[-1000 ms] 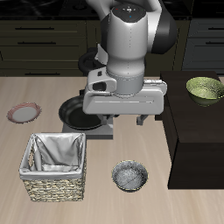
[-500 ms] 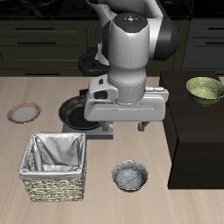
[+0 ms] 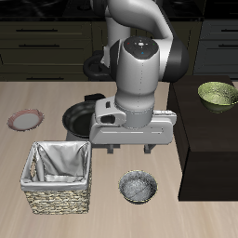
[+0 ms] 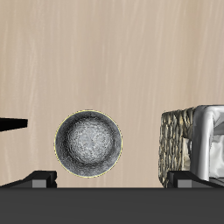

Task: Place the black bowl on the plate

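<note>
Near the table's front edge, just beside the woven basket (image 3: pixel 59 176), the black bowl (image 3: pixel 138 186) sits upright on bare wood, untouched. Above and slightly behind it hangs the gripper (image 3: pixel 132 147), its two fingers spread wide and holding nothing — the wrist view shows both fingertips apart, with the bowl (image 4: pixel 88 143) lying between them but off-centre, closer to one finger than the other.

My reading is that the step in hand is the approach for the grasp. To do it well, the hand should shift along the finger line, so that one finger comes down inside the speckled hollow and the other outside the dark wall, pinching the rim rather than trying to straddle the whole bowl. A rim pinch on the side away from the basket (image 4: pixel 192 144) looks safest, since the lined basket stands close enough that a finger could clip its weave on the way down. Descend straight, stop short of pressing into the tabletop, then close firmly; a thin curved rim may tilt or slip if caught too shallow.

Far off, at the table's edge well apart from the bowl, lies the plate (image 3: pixel 25 120), empty. Between the two stand the basket and the frying pan (image 3: pixel 81 120), so the carry will want a clear lift first — high enough to pass over both.
</note>
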Robot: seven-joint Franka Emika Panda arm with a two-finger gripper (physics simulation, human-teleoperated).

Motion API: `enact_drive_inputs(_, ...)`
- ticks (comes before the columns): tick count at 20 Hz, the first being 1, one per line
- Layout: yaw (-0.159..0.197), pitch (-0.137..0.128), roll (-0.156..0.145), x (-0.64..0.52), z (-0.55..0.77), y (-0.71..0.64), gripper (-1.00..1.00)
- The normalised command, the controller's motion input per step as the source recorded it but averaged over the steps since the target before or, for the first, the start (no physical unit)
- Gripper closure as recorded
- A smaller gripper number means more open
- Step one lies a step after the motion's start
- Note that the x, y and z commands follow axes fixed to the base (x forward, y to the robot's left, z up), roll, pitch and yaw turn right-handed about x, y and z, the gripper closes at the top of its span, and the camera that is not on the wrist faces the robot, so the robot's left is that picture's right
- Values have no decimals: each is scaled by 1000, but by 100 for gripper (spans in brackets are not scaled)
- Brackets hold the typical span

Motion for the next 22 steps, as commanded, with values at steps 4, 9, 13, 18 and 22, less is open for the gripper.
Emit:
enact_drive_inputs(4,6,60,16,42,-494,130,-100)
enact_drive_inputs(9,10,21,-14,42,-230,6,-100)
enact_drive_inputs(13,28,30,-4,6,-340,76,-100)
enact_drive_inputs(18,-18,35,-23,60,-289,17,-100)
enact_drive_inputs(22,-13,57,-13,83,-428,-46,-100)
